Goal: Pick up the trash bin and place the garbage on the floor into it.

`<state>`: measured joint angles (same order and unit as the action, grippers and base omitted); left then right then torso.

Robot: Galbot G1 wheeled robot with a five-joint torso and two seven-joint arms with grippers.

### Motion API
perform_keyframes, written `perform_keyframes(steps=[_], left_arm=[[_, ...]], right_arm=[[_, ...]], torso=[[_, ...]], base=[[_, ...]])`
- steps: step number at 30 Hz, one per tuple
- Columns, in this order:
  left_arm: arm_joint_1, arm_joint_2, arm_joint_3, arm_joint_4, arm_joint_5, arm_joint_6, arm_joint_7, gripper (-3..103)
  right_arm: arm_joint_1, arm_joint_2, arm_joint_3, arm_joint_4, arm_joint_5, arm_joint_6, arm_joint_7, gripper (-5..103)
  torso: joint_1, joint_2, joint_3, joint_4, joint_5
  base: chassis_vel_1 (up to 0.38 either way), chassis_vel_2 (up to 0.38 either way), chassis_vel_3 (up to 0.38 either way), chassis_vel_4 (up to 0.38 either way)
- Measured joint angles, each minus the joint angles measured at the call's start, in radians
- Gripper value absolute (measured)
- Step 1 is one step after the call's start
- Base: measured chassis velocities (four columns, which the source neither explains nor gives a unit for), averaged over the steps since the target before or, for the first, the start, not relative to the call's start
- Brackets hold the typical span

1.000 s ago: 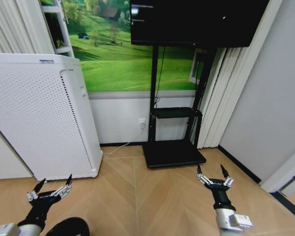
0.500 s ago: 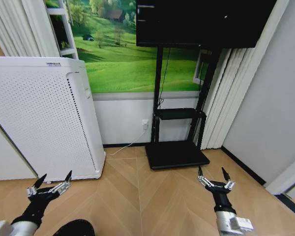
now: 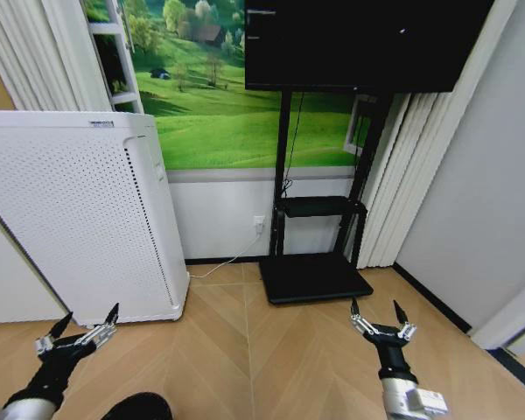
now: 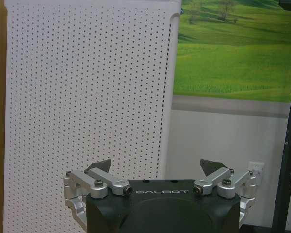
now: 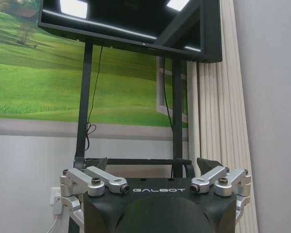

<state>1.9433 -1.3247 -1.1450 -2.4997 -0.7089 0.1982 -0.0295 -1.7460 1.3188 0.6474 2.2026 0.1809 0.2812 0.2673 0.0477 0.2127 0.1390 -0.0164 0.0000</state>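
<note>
left claw (image 3: 79, 325): held low at the robot's left over the floor, fingers spread apart, nothing between them; in the left wrist view (image 4: 156, 167) its tips point at the white appliance.
right claw (image 3: 374, 316): held low at the robot's right, fingers spread apart and empty; in the right wrist view (image 5: 153, 165) it faces the tv stand.
trash bin (image 3: 138, 407): a dark rounded rim at the bottom edge of the head view, just beside the left arm; cannot tell more of it.
floor (image 3: 271, 359): tan herringbone wood, bare between the two claws.
white appliance (image 3: 70, 219): tall perforated box standing on the floor ahead of the left claw, against the wall.
tv stand (image 3: 313, 278): black, with a flat base on the floor ahead of the right claw, carrying a dark screen (image 3: 367, 44).
wall picture (image 3: 219, 114): green meadow behind the stand.
</note>
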Motion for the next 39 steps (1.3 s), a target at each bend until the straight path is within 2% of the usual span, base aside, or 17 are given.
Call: perform_keyframes(steps=[5, 22, 23, 25, 26, 30, 32, 39], left_arm=[[0.007, -0.015, -0.010, -0.001, 0.030, -0.021, 0.022, 100], [-0.003, -0.022, 0.004, -0.001, 0.028, -0.030, 0.039, 100], [-0.006, -0.024, 0.010, -0.001, 0.029, -0.030, 0.038, 100], [-0.009, -0.027, 0.019, 0.000, 0.045, -0.026, 0.039, 100], [-0.009, -0.027, 0.019, 0.000, 0.045, -0.026, 0.039, 100], [-0.008, -0.031, 0.017, 0.000, 0.053, -0.026, 0.040, 100], [-0.004, -0.038, 0.019, 0.000, 0.066, -0.025, 0.046, 100], [0.000, -0.046, 0.022, 0.000, 0.077, -0.024, 0.052, 100]], right_arm=[[-0.003, 0.007, -0.010, 0.002, -0.003, 0.004, 0.001, 100], [-0.027, 0.019, -0.026, 0.019, -0.019, 0.013, -0.003, 100], [-0.033, 0.014, -0.024, 0.022, -0.019, 0.017, -0.012, 100], [-0.052, -0.010, -0.028, 0.015, -0.048, 0.021, -0.075, 100], [-0.052, -0.010, -0.028, 0.015, -0.048, 0.021, -0.075, 100], [-0.076, -0.033, -0.049, 0.017, -0.051, -0.028, -0.103, 100], [-0.096, -0.056, -0.061, 0.030, -0.041, -0.087, -0.128, 100], [-0.095, -0.079, -0.081, 0.050, 0.011, -0.159, -0.118, 100]], torso=[[0.008, 0.032, 0.024, 0.0000, 0.0000], [0.027, 0.096, 0.069, 0.0000, 0.0000], [0.029, 0.103, 0.073, 0.0000, 0.0000], [0.038, 0.127, 0.089, 0.0001, 0.0001], [0.038, 0.127, 0.089, 0.0001, 0.0001], [0.042, 0.143, 0.101, 0.0001, 0.0001], [0.046, 0.156, 0.109, -0.0001, 0.0000], [0.054, 0.178, 0.124, 0.0001, 0.0001]], base=[[0.000, 0.000, 0.000, 0.000], [0.000, 0.000, 0.000, 0.000], [0.000, 0.000, 0.000, 0.000], [0.000, 0.000, 0.000, 0.000], [0.000, 0.000, 0.000, 0.000], [0.000, 0.000, 0.000, 0.000], [0.000, 0.000, 0.000, 0.000], [0.000, 0.000, 0.000, 0.000]])
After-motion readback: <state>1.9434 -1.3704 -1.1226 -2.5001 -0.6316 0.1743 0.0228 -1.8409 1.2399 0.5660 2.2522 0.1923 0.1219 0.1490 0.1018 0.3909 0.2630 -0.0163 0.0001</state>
